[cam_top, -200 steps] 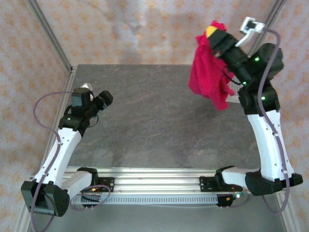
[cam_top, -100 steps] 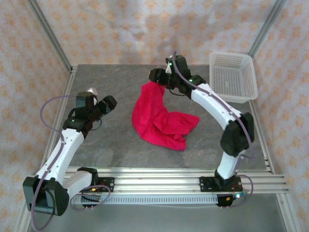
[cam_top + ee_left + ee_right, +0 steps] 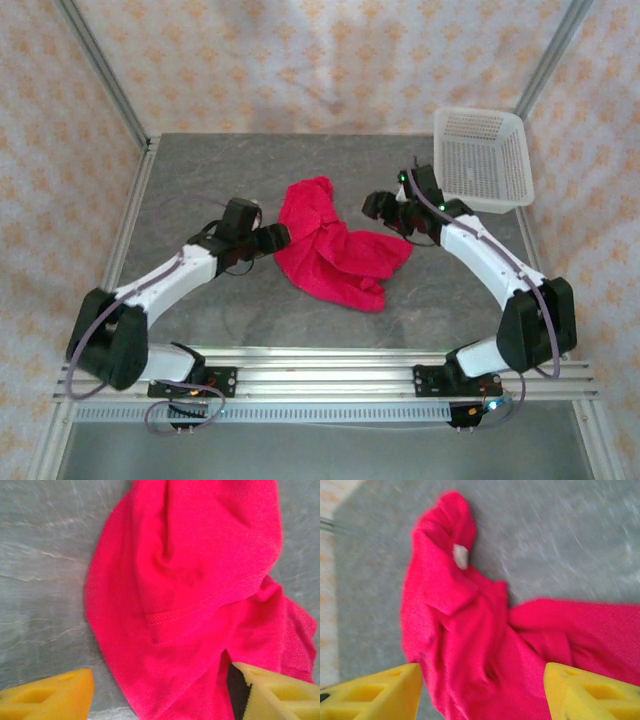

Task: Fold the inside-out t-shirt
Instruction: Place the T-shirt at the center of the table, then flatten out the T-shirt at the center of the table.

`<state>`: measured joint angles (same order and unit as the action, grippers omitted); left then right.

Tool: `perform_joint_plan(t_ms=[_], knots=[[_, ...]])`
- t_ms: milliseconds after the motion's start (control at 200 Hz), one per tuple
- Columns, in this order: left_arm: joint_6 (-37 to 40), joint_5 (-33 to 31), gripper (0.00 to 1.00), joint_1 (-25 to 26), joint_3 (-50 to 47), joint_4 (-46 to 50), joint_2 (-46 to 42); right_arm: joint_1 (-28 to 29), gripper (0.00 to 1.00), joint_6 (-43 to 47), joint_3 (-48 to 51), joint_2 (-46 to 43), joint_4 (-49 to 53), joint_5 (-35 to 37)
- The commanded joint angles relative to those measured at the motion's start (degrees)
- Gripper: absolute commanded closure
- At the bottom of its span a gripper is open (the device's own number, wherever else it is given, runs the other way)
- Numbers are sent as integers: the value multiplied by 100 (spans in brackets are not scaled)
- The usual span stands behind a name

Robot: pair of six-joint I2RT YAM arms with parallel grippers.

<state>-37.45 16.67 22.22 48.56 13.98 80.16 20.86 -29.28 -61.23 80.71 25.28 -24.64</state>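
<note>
Lying crumpled on table (image 3: 230,165), red shirt (image 3: 335,250) showed white tag (image 3: 460,556); left gripper (image 3: 162,680) and right gripper (image 3: 482,680) gaped wide, empty.

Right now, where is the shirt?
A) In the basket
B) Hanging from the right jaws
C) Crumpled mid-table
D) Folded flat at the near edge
C: the shirt lies in a crumpled red heap on the middle of the table, well apart from the basket at the far right corner.
</note>
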Motion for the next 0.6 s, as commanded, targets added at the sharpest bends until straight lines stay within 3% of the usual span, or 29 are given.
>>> perform_joint_plan(t_ms=[0, 90, 225, 385, 595], knots=[[177, -90, 29, 146, 564, -327, 594, 26, 35, 67, 577, -287, 232, 91], [274, -126, 35, 159, 965, -355, 1269, 252, 34, -81, 1028, -508, 268, 32], [351, -222, 66, 151, 1555, -153, 1862, 794, 33, -360, 1726, -769, 224, 163], [476, -463, 100, 147, 2078, 384, 1760, 865, 33, -757, 2397, -774, -541, 233], [862, -995, 100, 118, 2623, 1446, 1358, 858, 36, -876, 2155, -102, -1132, 690]])
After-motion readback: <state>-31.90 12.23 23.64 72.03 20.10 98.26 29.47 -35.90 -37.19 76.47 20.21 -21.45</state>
